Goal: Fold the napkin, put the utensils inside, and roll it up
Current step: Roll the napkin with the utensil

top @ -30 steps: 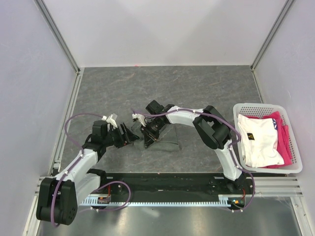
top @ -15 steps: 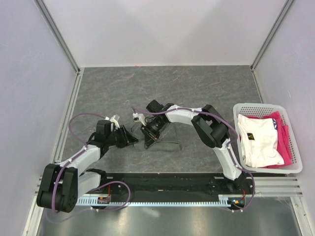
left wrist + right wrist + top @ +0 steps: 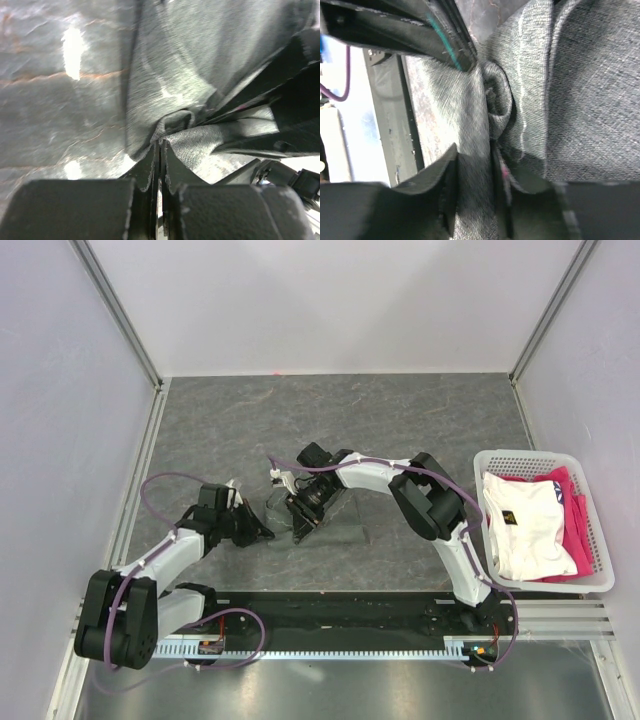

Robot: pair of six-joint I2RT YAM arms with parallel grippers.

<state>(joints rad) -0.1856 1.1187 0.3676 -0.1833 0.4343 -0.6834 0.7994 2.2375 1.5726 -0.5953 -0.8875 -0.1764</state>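
You are working on a dark grey, stone-patterned tabletop [image 3: 400,410] closed in by plain pale walls [image 3: 330,300], with a metal rail [image 3: 350,645] along the near edge. The white fabric has a small yellow and dark print and a blue one near its right edge, too small to read. That fabric lies over a pink fabric [image 3: 577,530] in a white slotted basket [image 3: 600,585] at the right edge, well apart from both grippers. The napkin [image 3: 348,530] lies near the middle of the table, bunched and partly folded. From above, your right arm's wrist and gripper cover its middle, so parts show on the left and right. Your left gripper [image 3: 268,533] reaches in from the left, and in its wrist view the left gripper [image 3: 160,145] has its fingers [image 3: 145,170] pressed together, pinching a gathered point of the napkin [image 3: 175,65], with cloth drawn into creases at the tips. Your right gripper [image 3: 300,525] sits just beside it. In the right wrist view the right gripper [image 3: 474,150] has its fingers [image 3: 447,175] standing partly apart with a band of the napkin [image 3: 580,90] running between them. You cannot tell whether they press it. The left gripper's dark fingers cross the top of that view and meet a small swirl of cloth. Purple cables [image 3: 160,485] loop along both arms.
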